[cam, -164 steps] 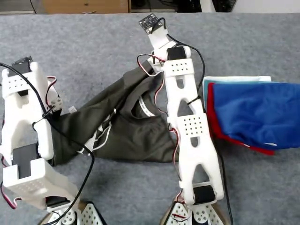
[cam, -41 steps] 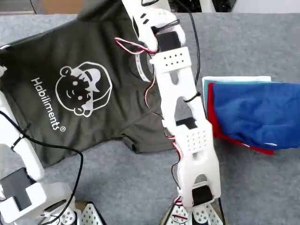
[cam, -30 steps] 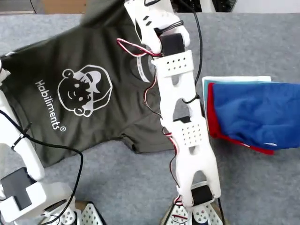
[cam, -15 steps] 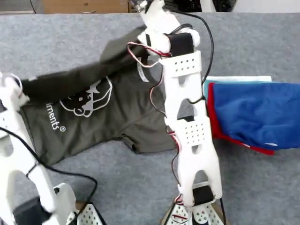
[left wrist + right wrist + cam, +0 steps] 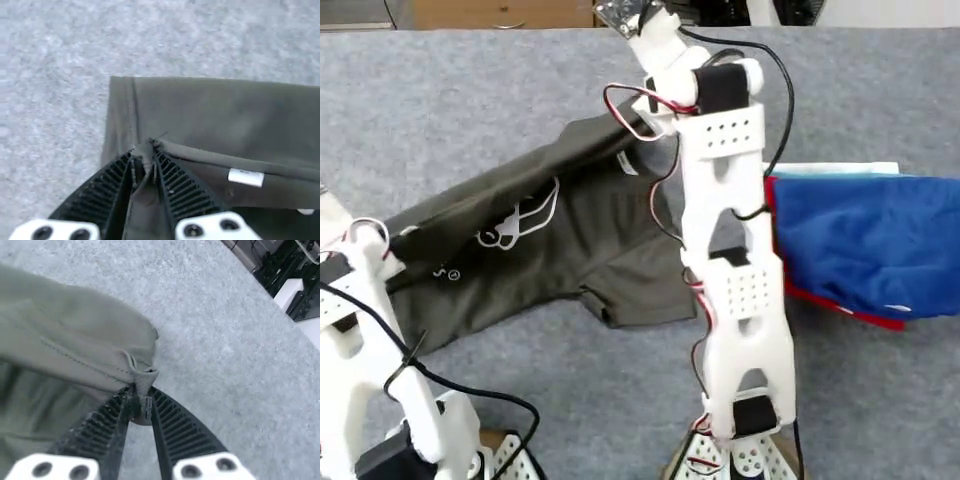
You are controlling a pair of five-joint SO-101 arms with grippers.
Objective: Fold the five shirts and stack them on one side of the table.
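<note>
From above, the dark olive shirt (image 5: 570, 250) lies slantwise on the grey bench (image 5: 470, 90), its upper part doubled over so that just a piece of the white print (image 5: 520, 225) shows. The right arm (image 5: 730, 250) runs up the middle to the shirt's far end, and the left arm (image 5: 365, 340) stands at its near end. Beside the right arm lies a stack: a blue shirt (image 5: 870, 245) on a red one (image 5: 860, 315) on a pale one (image 5: 820, 170).

At the left wrist, the left pincer (image 5: 145, 167) is clenched on a pinch of the olive shirt's hem, near a white tag (image 5: 245, 177).

At the right wrist, the right pincer (image 5: 137, 400) grips a seamed corner of the same shirt above the bench.
</note>
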